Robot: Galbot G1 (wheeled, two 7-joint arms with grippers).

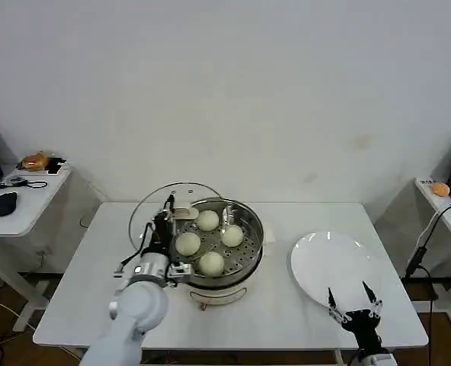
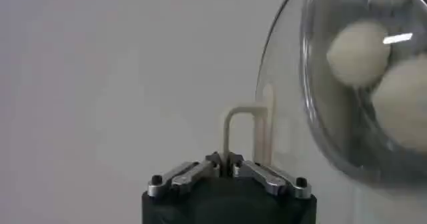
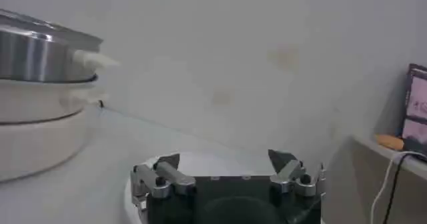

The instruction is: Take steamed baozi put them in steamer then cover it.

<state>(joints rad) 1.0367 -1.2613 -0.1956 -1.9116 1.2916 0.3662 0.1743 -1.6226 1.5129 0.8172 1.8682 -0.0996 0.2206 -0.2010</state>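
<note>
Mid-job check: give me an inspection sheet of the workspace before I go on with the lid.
Surface: white table, bare around the items.
Job's things: four baozi in the steamer; cover tilted at its left rim, not seated.
Clutter: empty white plate to the right.
Grippers: left gripper shut on the cover handle; right gripper open, idle at the plate's near edge.
Cables: two hanging off the right side table.
Surroundings: side tables with small items, plain wall.
</note>
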